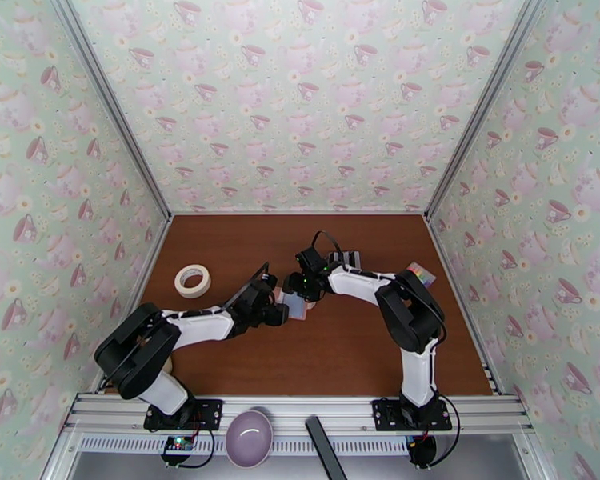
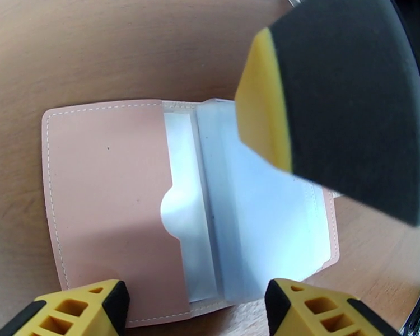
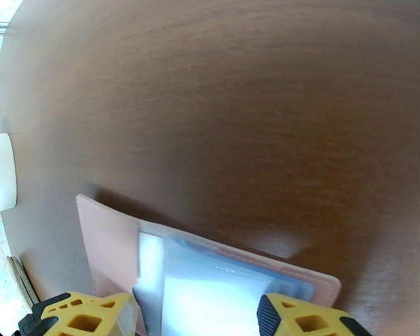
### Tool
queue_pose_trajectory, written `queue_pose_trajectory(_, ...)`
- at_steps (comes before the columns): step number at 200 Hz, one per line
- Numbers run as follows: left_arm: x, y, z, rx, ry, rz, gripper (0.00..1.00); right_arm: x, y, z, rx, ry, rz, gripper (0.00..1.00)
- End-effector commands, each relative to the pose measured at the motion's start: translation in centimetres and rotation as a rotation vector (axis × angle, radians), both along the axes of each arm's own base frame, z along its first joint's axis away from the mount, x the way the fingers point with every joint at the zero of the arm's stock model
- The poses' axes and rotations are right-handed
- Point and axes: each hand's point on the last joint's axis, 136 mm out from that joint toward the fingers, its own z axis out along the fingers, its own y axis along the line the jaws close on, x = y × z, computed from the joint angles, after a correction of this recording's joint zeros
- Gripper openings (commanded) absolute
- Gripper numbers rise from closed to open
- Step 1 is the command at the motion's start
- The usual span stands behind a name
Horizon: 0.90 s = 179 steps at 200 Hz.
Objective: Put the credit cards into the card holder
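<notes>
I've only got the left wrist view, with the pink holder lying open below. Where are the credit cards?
Observer: The credit cards sit as a striped block on the table, on the far side of the right arm from the card holder.
Operator: Anything else lying around?
Observer: A roll of tape lies flat toward the table's left side.
Operator: I see one finger of the right tool. And the other?
Observer: The right tool has its fingers apart, one at each side of the clear pockets.

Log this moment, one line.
card holder: open flat | left gripper: open above it | right gripper: open above it | credit cards: lying apart
</notes>
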Motion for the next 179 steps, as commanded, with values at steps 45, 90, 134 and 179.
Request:
queue_pose_trajectory(45,-1.3,0.7,-3.0,0.056,0.107,-0.007,0.71,-0.7,1.0,-1.3,0.009,0.040,0.019,0.63)
queue_pose_trajectory(90,-1.2,0.1,-3.3,0.063,0.115,-0.015,0.71,-0.9,2.4,-1.2,0.082,0.067,0.027,0.62)
queue_pose_trajectory(134,-1.5,0.4,-4.3,0.095,0.155,0.009,0.56,-0.9,2.9,-0.9,0.113,0.072,0.030,0.63)
queue_pose_trajectory(179,-1.9,0.7,-4.8,0.105,0.182,0.023,0.37,-0.2,2.7,0.8,0.139,0.042,0.023,0.63)
